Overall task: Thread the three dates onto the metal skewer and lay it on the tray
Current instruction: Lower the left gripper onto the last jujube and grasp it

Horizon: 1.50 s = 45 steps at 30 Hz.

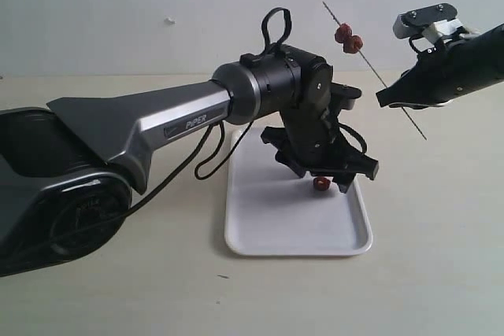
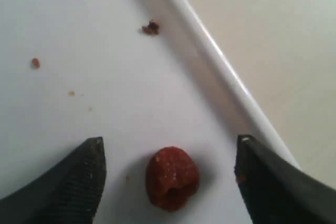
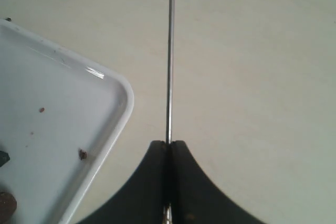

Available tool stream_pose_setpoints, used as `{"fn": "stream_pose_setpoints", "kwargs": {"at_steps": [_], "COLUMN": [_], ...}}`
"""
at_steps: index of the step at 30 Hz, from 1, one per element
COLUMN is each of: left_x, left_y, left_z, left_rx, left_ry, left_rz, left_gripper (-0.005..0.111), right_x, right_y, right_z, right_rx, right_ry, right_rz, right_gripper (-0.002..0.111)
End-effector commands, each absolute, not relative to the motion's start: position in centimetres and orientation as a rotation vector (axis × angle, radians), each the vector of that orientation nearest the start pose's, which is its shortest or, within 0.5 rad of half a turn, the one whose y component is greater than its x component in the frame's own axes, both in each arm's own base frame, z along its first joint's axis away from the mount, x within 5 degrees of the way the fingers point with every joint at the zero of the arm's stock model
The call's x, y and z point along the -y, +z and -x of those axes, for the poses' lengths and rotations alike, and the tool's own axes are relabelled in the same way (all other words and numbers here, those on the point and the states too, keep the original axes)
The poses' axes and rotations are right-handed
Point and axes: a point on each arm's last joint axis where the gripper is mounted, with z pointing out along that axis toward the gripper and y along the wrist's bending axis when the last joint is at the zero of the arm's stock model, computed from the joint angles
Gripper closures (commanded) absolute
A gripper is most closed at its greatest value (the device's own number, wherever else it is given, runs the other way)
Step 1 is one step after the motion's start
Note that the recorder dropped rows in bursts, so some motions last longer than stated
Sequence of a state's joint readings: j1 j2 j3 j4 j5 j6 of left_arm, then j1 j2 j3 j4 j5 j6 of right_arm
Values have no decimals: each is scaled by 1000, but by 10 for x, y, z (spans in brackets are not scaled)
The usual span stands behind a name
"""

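Looming largest in the exterior view, the robot's left arm [image 1: 157, 123] reaches out over the tray [image 1: 260, 226]. Its left gripper [image 1: 325, 176] hangs low with jaws spread wide and nothing in them. 1 loose date [image 2: 172, 178] lies on the white floor between the fingertips [image 2: 84, 174], close to the rim. Over to the right, the right gripper [image 1: 384, 100] is pinched tight on the metal skewer [image 1: 370, 64], holding it aloft and slanted above the table [image 1: 441, 257] beside the tray, with 2 dates [image 1: 349, 37] already sitting side by side near its upper end. Judging by its wrinkled skin and the red crumbs [image 2: 151, 27] scattered on the tray, the fruit is probably light, soft-fleshed and a little sticky, liable to tear or shed bits if squeezed hard. A gentle pinch across its plump middle, leaving both ends free for the point to enter, looks the safest hold. The rod is thin, stiff and smooth, so it could twist or slide in a grip; taking it low down, as now, leaves the upper length clear for the 3rd fruit.
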State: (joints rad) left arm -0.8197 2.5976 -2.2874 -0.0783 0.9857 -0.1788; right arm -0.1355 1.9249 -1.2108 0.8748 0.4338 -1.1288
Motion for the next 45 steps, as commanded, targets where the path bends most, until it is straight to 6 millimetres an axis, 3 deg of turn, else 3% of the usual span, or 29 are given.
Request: {"fn": "stream_pose_setpoints", "kwargs": {"at_steps": [1,12,20,37,42,45], "left_x": [400,397,398,398,398,398], "left_y": [110,109,109,109,109,109], "left_z": [-364,-362,-362,-362,-362,-363], "left_rx": [-2753,-2794,-2791,-2786,-2786,-2781], "left_ry": [-322,-288,-290,-290,-290,-291], "left_rz": [-823,-832,-830,-830,-830,-835], "left_gripper": [47,49,64,64,79,81], "right_x": [26,26,26,26,26,26], "right_y": [180,180,180,180,180,180], "right_z": [-403,-403,-403,-404,-404,-404], "right_rx": [-2397,-2397,-2397,-2395,-2395,-2395], "right_ry": [210,210,210,214,214,214], "right_rz": [321,321,321,315,315,315], "right_gripper": [108,108,108,108,108,108]}}
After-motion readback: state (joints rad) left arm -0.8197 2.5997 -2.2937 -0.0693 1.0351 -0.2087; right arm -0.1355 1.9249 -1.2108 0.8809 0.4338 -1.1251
